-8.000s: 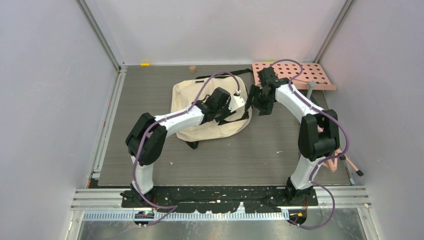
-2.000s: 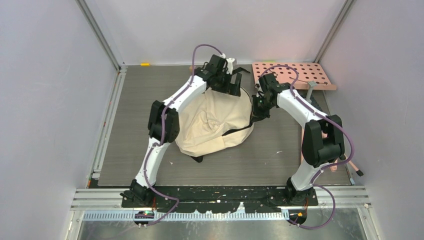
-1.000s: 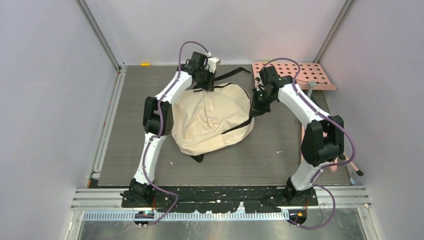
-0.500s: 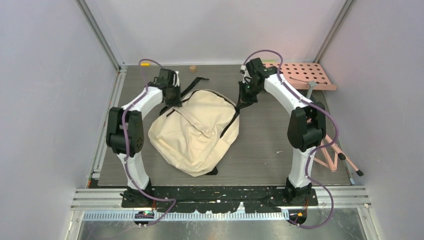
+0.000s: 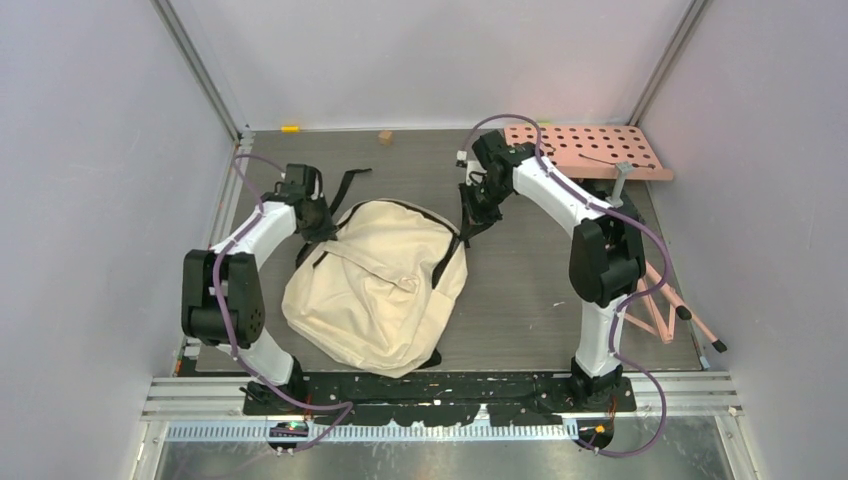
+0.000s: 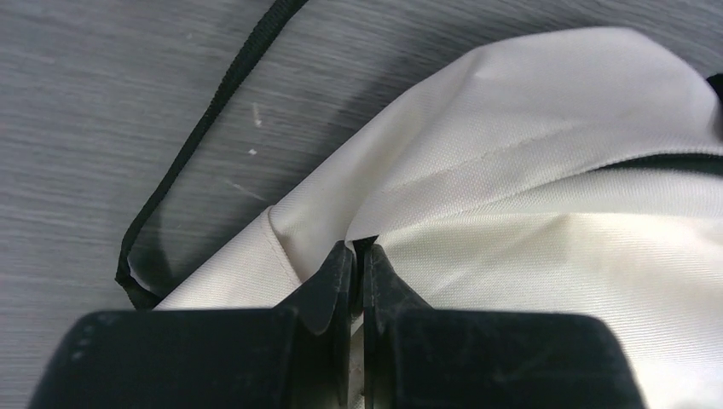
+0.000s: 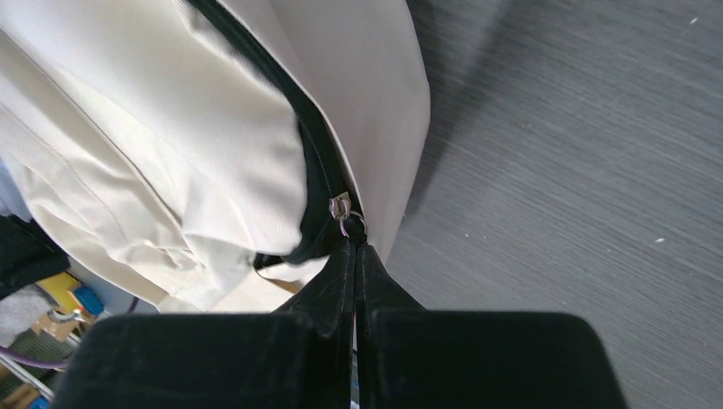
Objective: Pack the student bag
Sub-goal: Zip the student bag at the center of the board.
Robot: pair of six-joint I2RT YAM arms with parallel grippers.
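Moved: your student bag [image 5: 375, 285], toward 7 o'clock.
Left gripper [image 6: 358, 256]: pinching bag fabric.
Right gripper [image 7: 354, 251]: clenched on zipper pull [image 7: 341, 207]; tab hidden.

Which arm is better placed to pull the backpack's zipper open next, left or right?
Right. The right fingers are closed at the metal zipper pull on the student bag; the left fingers only pinch cream fabric at its far-left corner, probably better for bracing.
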